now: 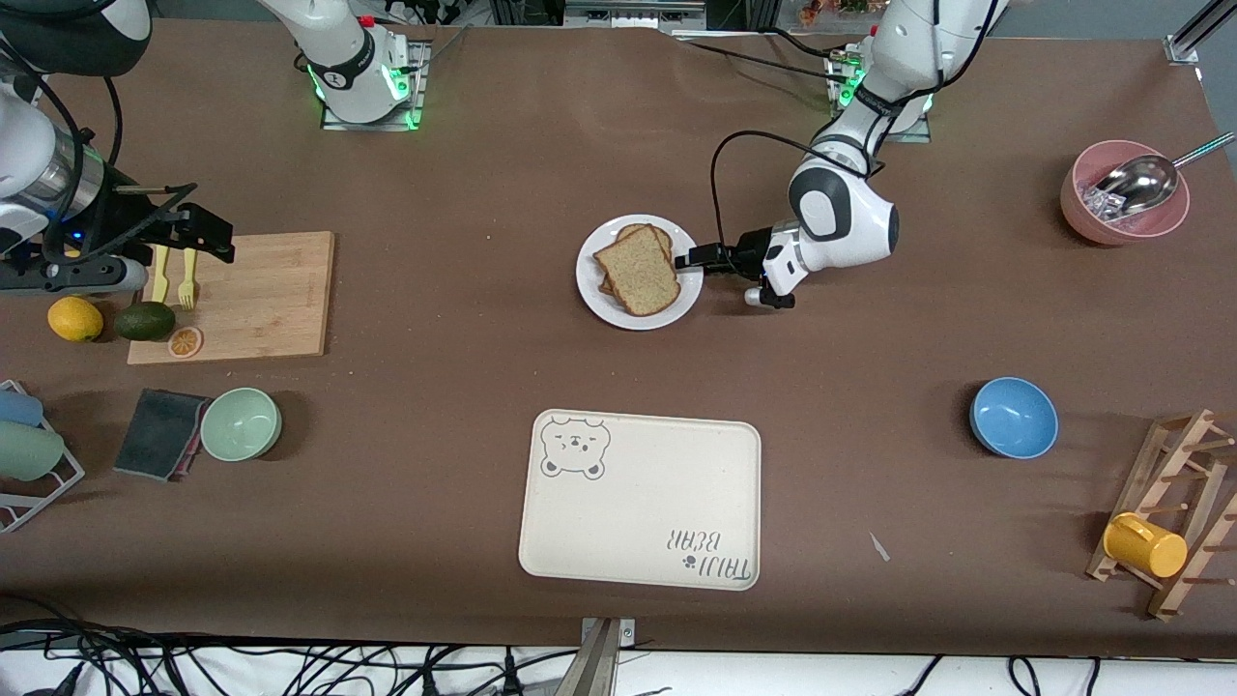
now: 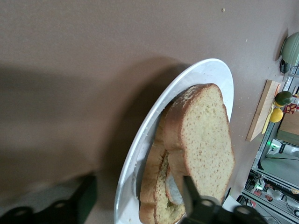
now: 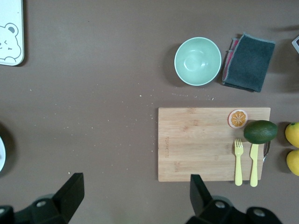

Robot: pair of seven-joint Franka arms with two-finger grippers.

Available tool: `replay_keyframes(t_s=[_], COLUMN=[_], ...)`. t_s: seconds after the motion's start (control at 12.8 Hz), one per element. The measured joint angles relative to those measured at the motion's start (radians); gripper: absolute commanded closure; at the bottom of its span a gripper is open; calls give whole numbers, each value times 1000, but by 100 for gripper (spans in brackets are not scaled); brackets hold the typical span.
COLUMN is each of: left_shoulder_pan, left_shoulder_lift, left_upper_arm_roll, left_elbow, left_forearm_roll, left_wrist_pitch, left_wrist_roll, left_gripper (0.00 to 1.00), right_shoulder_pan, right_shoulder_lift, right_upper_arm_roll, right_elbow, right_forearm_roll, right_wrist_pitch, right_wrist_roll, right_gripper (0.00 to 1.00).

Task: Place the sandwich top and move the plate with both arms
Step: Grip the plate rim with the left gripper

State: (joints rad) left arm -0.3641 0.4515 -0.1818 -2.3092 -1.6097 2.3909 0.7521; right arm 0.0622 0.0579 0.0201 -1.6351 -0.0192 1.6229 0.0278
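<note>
We are reading the left gripper (image 1: 698, 258) as low at the edge of the plate (image 1: 599, 295), on the side toward the left arm's end of the table, fingers apart. In the left wrist view one finger (image 2: 190, 192) is sitting above the rim near the bread and the other is down by the table, so the jaws are straddling the rim rather than clamping it; we are judging this as the approach for a rim grip.

The sandwich top (image 1: 638, 270) is lying on the lower slice (image 2: 156, 196) on the plate, slightly offset, so placement looks done.

The right gripper (image 1: 193, 232) is hanging spread wide over the cutting board (image 1: 271, 300), well apart from the plate, waiting. We are expecting it must come across before a two-arm carry, probably toward the bear-print tray (image 1: 640, 503).
</note>
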Motion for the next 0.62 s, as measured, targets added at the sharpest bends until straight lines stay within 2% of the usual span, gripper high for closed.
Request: replay_keyframes(t_s=[0.16, 0.39, 0.47, 0.62], left_shoulder_pan=[0, 0, 0, 0], left_shoulder_lift=[3, 12, 16, 17], left_upper_arm_roll=[0, 0, 1, 1], left_elbow=[0, 0, 0, 0], left_forearm_roll=[0, 0, 0, 0], left_wrist_pitch=[0, 1, 1, 1], left_wrist_roll=[2, 15, 28, 42], left_gripper=[41, 44, 48, 64], right_shoulder_pan=[0, 0, 0, 0], right_shoulder_lift=[0, 0, 0, 0], right_upper_arm_roll=[0, 0, 0, 0], right_elbow=[0, 0, 0, 0], right_forearm_roll=[0, 0, 0, 0], right_wrist_pitch=[0, 0, 0, 0], right_wrist_roll=[0, 0, 0, 0], right_gripper=[0, 0, 0, 0])
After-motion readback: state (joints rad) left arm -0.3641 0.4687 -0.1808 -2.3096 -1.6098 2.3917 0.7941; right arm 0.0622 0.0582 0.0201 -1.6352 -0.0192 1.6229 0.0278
